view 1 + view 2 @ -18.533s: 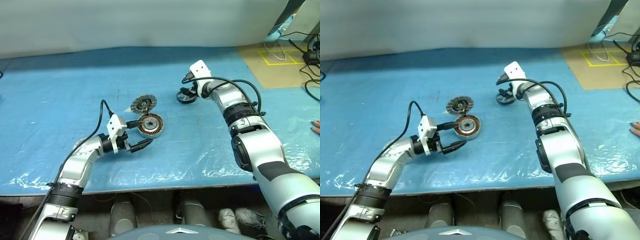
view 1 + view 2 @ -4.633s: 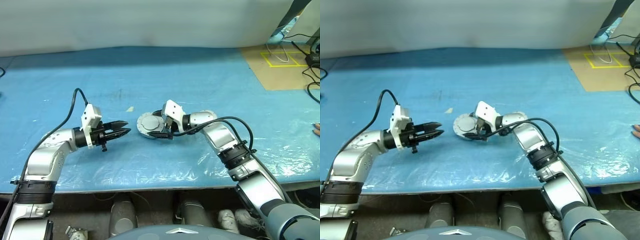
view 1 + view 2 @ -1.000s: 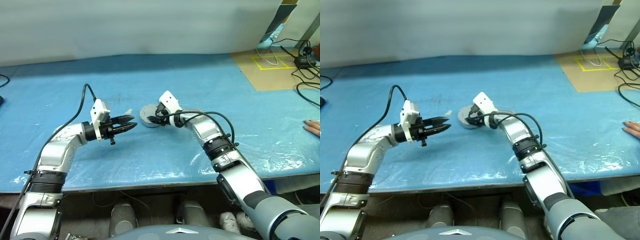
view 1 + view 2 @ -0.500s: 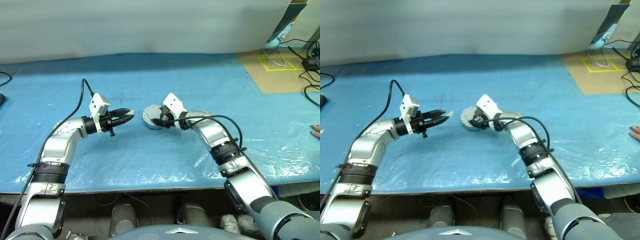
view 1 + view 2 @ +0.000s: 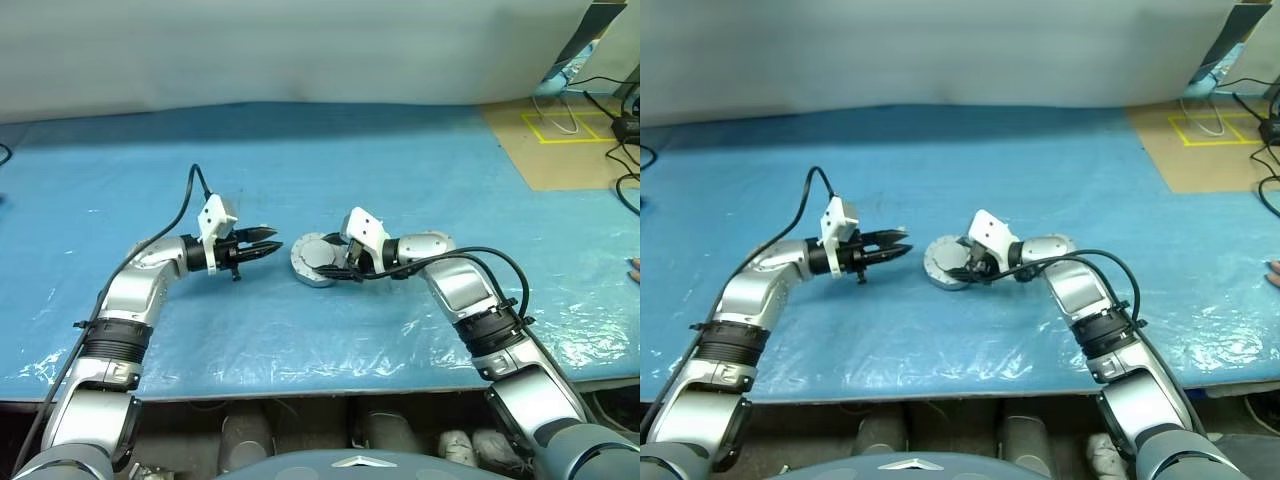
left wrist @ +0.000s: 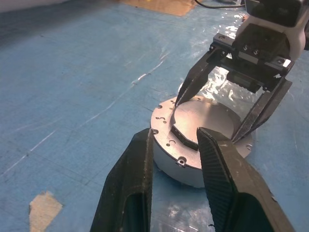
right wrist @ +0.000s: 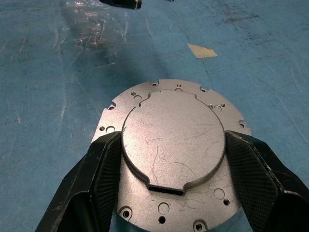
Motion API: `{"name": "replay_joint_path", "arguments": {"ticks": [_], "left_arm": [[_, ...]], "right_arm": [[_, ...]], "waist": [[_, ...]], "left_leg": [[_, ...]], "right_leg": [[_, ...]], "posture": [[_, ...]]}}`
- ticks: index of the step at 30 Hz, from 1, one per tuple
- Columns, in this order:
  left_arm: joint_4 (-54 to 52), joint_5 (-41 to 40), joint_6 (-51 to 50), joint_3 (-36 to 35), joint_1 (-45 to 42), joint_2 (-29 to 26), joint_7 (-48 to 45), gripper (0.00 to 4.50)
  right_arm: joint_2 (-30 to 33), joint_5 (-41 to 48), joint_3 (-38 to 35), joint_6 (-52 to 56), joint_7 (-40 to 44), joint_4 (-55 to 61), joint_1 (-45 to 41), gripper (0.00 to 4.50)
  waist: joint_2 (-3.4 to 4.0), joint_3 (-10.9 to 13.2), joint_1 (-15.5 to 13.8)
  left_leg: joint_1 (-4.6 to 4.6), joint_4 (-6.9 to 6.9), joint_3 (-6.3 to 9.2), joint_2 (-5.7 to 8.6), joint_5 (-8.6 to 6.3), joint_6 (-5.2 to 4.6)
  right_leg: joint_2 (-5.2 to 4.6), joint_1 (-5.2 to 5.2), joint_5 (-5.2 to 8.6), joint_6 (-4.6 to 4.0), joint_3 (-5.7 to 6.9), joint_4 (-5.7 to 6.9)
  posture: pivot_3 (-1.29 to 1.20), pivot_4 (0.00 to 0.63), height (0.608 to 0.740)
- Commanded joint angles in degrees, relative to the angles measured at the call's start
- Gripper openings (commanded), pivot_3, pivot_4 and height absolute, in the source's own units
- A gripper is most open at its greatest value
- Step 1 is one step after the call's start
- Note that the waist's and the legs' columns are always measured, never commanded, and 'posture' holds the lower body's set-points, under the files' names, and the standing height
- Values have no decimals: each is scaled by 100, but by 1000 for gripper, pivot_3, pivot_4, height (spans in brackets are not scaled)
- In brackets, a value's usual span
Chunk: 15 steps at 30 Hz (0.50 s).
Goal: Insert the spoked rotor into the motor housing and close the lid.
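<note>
Left gripper [image 5: 268, 243] points toward three o'clock, fingers slightly parted. Right gripper [image 5: 332, 268] points toward nine o'clock, tilted downward, jaws gripping the lid.

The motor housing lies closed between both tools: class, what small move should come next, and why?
Probably bring the left tool in to the motor housing while the right tool keeps its hold. The lid already sits flat and closed on it, the right tool's fingers grip its raised centre, and the left tool waits just beside it.
</note>
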<state>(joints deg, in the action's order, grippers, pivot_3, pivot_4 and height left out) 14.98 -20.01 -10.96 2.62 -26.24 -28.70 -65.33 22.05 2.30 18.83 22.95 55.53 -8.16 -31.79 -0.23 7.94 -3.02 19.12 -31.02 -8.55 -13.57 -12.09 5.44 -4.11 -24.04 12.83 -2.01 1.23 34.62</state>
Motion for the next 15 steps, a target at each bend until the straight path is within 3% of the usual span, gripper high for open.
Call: {"name": "replay_joint_path", "arguments": {"ticks": [1,9,14,15], "left_arm": [[221,192,217,179,-122,197,32,1461],[1014,517,864,146,-591,829,565,1461],[1027,433,741,47,-672,960,754,1461],[990,392,720,26,-674,971,745,1297]], "right_arm": [[-10,-102,261,265,22,-399,285,2986],[-13,-217,231,238,-196,-532,286,2986],[14,-271,216,246,-337,-543,327,2986],[21,-261,209,259,-345,-522,345,2986]], "waist": [[1,0,-5],[0,0,6],[0,0,22],[0,0,24]], "left_leg": [[-1,-2,0,0,0,0],[-2,-25,0,3,2,-3],[-4,-27,0,4,2,-3],[-4,-28,0,4,2,-3]], "right_leg": [[0,0,1,-1,0,1],[-7,3,0,-1,-5,11],[-7,5,-1,0,-5,12],[-7,5,-1,0,-5,13]], "posture": [[0,150,740],[0,150,740],[0,150,740],[0,150,740]]}}
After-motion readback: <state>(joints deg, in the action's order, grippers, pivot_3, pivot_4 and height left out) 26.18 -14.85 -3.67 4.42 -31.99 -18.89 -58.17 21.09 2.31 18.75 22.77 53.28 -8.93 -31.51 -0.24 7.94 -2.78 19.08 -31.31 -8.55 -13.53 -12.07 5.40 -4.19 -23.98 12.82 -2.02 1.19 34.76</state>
